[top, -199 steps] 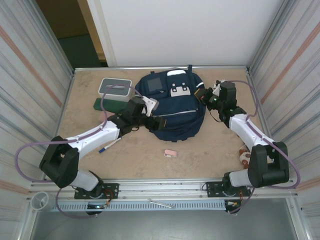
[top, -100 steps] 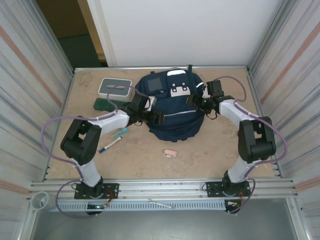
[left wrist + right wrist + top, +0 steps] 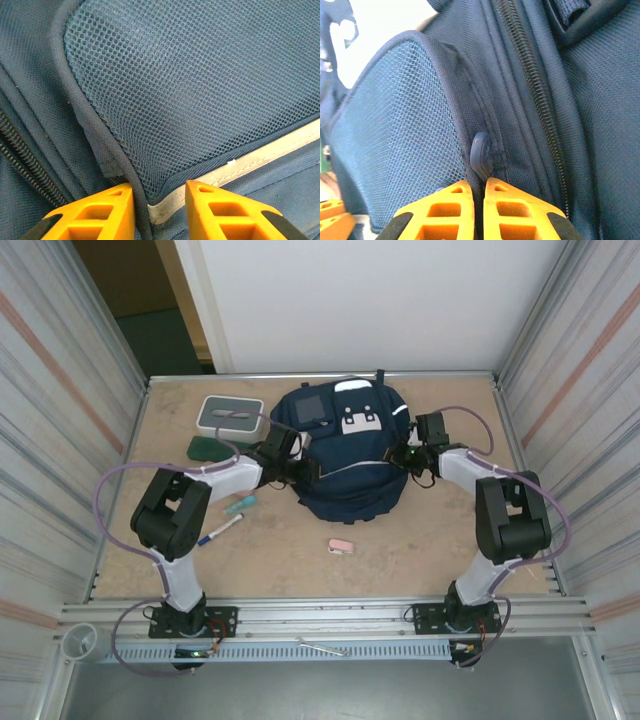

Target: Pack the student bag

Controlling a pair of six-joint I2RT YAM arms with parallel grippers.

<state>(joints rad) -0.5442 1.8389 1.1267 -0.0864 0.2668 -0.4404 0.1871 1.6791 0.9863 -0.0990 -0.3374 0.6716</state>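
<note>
Large navy-blue fabric student bag [image 3: 345, 455] with white stripes lies flat, front up, at the far middle of the table between the two arms. From its slumped outline I judge it soft, limp, probably light and not fragile. Lifted by one point it would sag and fold, and the woven cloth likely slides a little on the table. Best holds, I think: bound seams, the black carry loop [image 3: 380, 375] at its far end and zip pulls, not the flat panels. Blue mesh front pocket [image 3: 190, 90] looks stretchy, its piped rim firmer. Black coil zipper [image 3: 530, 85] looks closed where seen, so opening likely comes first. Left gripper [image 3: 160, 192] has its orange fingers narrowed around the piped lower corner of the mesh pocket on its side of the bag; whether they actually bite, cannot tell. Right gripper [image 3: 479, 182] is pressed together, pinching the bound pocket seam on its side. Room: corrugated metal side walls [image 3: 60, 390], white back panel [image 3: 380, 300] — tight, little sideways space. Sandy-brown matte tabletop [image 3: 290, 575], flat. Loose items left of the bag: grey-and-white rectangular box [image 3: 230, 415], dark green flat case [image 3: 208, 448], teal marker [image 3: 240, 506], blue-and-white pen [image 3: 218, 532] — small pink eraser-like block [image 3: 341, 546] just in front of the bag.
</note>
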